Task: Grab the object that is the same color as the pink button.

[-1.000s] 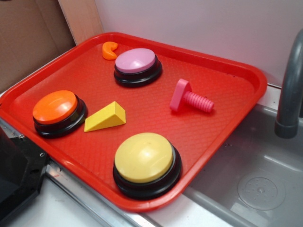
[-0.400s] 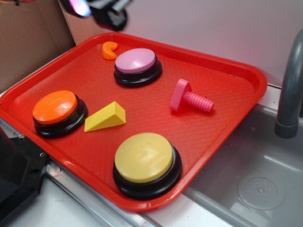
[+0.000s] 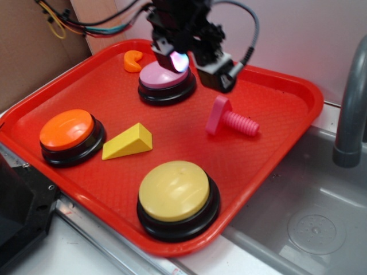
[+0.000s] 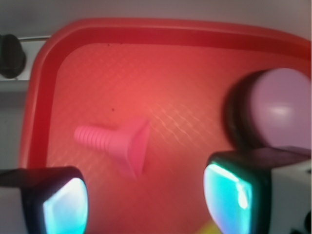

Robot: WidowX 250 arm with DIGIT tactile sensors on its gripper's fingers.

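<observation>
The object, a hot-pink toy bolt (image 3: 230,120), lies on its side on the red tray (image 3: 275,143), right of centre. In the wrist view the bolt (image 4: 117,142) lies just ahead of the fingers, its head pointing right. The pink button (image 3: 163,80) stands at the back of the tray and also shows at the right edge of the wrist view as the pink button (image 4: 275,109). My gripper (image 3: 198,63) hovers above the tray between button and bolt, partly covering the button. It is open, glowing pads (image 4: 224,195) wide apart with nothing between them; gripper (image 4: 144,202).
An orange button (image 3: 70,136) sits at the left, a yellow wedge (image 3: 128,142) beside it, a yellow button (image 3: 176,197) at the front, and a small orange curved piece (image 3: 133,61) at the back left. A grey faucet (image 3: 351,109) and sink (image 3: 309,223) lie to the right.
The gripper has come down from the upper left edge of the picture to hover over the tray between the pink button and the bolt. No object has moved.
</observation>
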